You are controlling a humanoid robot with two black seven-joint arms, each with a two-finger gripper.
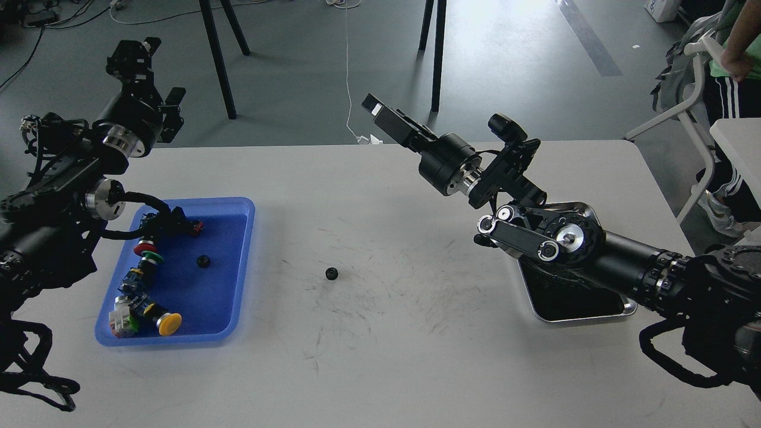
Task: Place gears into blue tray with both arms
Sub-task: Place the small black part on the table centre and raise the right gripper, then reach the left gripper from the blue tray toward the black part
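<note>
One gear (pixel 203 261) is lying in the blue tray (pixel 240 261), another (pixel 332 273) is sitting on the worktop (pixel 380 345) — small, stiff, light, probably best pinched across its toothed rim — while both arms' fingers are hanging empty, openness unclear.

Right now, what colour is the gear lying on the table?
Black, seen in the head view: the gear on the white table.

Bare surface (pixel 416 333) rings the lone gear (pixel 332 273). In the blue tray (pixel 241 205), push-button switches (pixel 145 279) crowd the left half; its right half looks free around one gear (pixel 203 261).
</note>
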